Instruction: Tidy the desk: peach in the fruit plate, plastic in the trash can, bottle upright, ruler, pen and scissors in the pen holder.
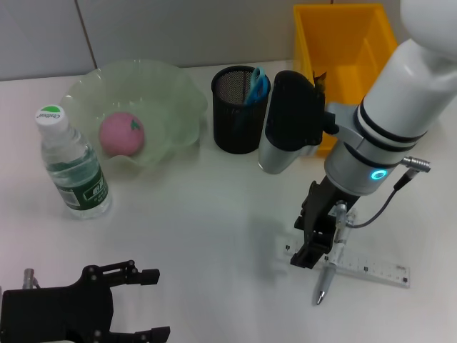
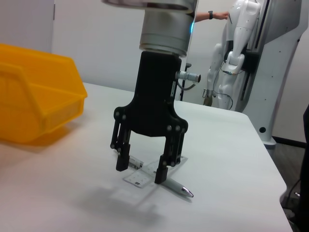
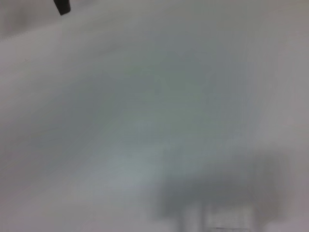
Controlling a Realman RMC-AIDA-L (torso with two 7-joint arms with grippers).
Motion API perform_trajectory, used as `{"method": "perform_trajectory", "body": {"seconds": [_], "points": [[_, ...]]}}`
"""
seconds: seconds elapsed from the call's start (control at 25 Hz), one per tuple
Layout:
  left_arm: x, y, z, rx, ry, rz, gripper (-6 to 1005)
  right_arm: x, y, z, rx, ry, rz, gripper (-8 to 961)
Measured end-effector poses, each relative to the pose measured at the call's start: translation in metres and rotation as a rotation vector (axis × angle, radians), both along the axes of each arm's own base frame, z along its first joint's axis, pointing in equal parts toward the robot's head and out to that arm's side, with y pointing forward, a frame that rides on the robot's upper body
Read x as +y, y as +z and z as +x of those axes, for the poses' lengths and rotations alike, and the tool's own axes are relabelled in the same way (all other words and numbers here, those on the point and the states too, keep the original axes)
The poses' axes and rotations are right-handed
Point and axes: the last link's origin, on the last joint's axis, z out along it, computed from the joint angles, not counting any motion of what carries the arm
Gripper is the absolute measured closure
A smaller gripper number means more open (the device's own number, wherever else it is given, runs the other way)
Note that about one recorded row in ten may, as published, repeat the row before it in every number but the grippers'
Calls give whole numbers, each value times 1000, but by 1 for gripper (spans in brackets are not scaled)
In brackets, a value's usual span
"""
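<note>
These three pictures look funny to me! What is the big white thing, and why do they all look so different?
The big white thing is a robot's right arm. The robot has three cameras: one on its head looking down at the white desk, and one on each wrist.

The right gripper, a black claw, is open and down over a silver pen lying across a clear plastic ruler. It holds nothing yet. The left wrist picture shows that same claw from the side. The right wrist picture is too close to the desk to show much.

The left gripper waits open at the near edge.

Also there: a pink peach in a pale green wavy plate, an upright clear water bottle, a black mesh pen holder and a yellow plastic bin.
</note>
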Motion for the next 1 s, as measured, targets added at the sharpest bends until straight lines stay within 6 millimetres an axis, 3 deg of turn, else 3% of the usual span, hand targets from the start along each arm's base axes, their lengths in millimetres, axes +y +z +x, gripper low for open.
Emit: {"method": "perform_trajectory", "body": {"seconds": [1.0], "points": [[1, -4, 0, 1, 9, 2, 165, 0, -15, 6, -5, 11, 10, 329]]}}
